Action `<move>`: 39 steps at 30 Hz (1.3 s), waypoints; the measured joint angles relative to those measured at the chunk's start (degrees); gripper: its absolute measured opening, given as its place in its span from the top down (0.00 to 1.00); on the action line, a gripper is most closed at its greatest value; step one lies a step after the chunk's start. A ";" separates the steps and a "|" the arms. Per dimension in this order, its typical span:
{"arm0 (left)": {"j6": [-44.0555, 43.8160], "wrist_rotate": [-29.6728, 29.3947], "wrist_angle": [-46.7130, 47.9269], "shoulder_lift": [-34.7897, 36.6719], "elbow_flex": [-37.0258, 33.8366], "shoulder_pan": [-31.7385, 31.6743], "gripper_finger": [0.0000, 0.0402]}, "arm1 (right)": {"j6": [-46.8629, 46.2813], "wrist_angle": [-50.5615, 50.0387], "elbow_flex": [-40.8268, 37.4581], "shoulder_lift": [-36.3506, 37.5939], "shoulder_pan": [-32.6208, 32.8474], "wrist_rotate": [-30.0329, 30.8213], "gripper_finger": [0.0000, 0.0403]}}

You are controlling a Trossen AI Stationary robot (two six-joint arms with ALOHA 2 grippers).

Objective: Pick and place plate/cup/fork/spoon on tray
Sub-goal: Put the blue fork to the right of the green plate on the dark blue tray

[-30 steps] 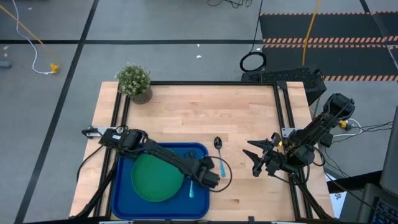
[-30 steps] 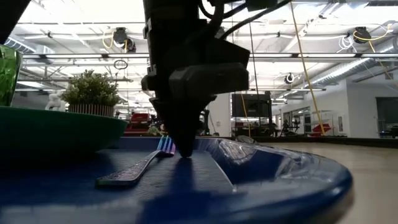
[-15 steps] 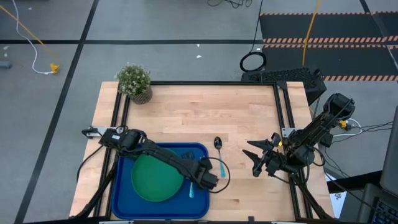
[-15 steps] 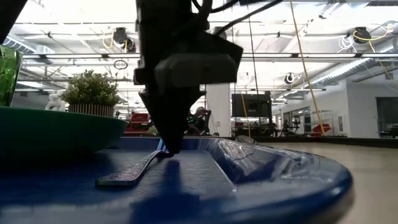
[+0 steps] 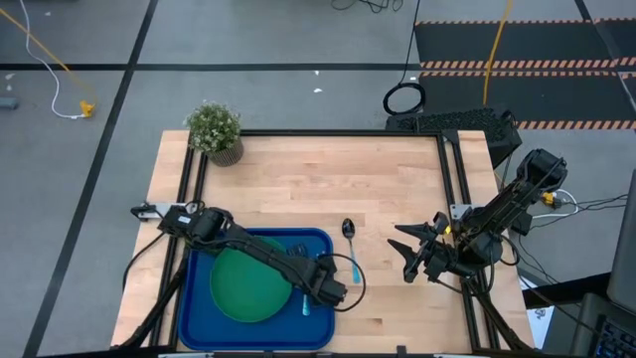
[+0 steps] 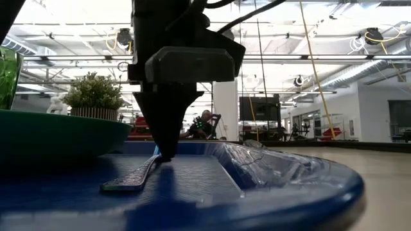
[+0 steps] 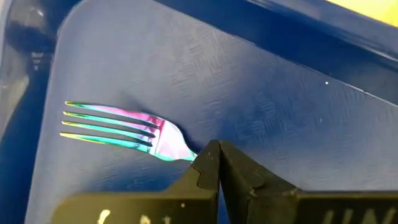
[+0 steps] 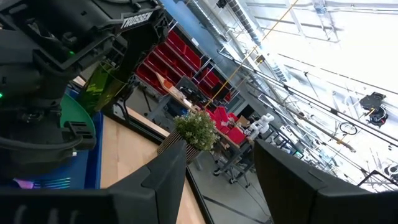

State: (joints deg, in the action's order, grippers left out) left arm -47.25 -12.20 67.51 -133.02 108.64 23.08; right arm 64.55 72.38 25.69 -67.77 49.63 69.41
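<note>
The dark-blue tray (image 5: 199, 318) lies at the table's near left. The green plate (image 5: 243, 288) lies in it. The fork (image 7: 118, 127) lies flat on the tray floor right of the plate, handle toward the near edge (image 6: 128, 179). My left gripper (image 7: 217, 152) is shut, pointing down at the fork (image 6: 162, 154). The olive-green cup (image 6: 8, 77) shows at the low view's left edge. The spoon (image 5: 350, 244) lies on the table right of the tray. My right gripper (image 5: 412, 254) is open and empty near the table's right side. My left gripper comes from above with its shut fingertips (image 7: 208, 158) down on the fork's neck (image 7: 186, 151), between tines and handle. The fork runs under the fingertips, not between them. It lies flat on the tray floor, and the gripper hides its handle in the wrist view.
A small potted plant (image 5: 216, 129) stands at the table's far left corner. Bare wood lies between the tray and my right gripper and across the table's far half.
My left gripper has gone a little toward the table's left edge, low over the tray floor, from beside the fork's tines onto its neck. The fork has stayed where it lay.
</note>
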 joint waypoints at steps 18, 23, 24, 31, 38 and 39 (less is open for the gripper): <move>-0.95 4.67 0.00 0.01 0.07 2.15 0.98 | 0.00 0.00 0.00 0.00 -0.01 -0.12 0.55; -1.23 6.34 -0.04 0.03 0.08 2.60 0.99 | 0.00 0.00 0.00 0.00 0.00 -0.15 0.55; -1.32 6.64 -0.07 0.03 0.09 2.81 0.99 | 0.00 0.00 0.00 0.00 0.00 -0.15 0.55; -1.43 8.10 -0.81 0.12 0.09 4.38 0.99 | 0.00 0.00 0.00 0.00 -0.02 -0.15 0.55; -1.31 9.69 -2.12 0.12 0.09 5.97 0.99 | 0.00 0.00 0.00 0.00 -0.01 -0.17 0.55; -1.61 9.80 -2.06 0.12 0.09 6.16 0.99 | 0.00 0.00 0.00 0.00 -0.01 -0.17 0.55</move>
State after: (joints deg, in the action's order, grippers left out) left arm -48.86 -2.40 65.44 -132.90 108.73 29.24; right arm 64.55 72.38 25.69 -67.77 49.61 69.23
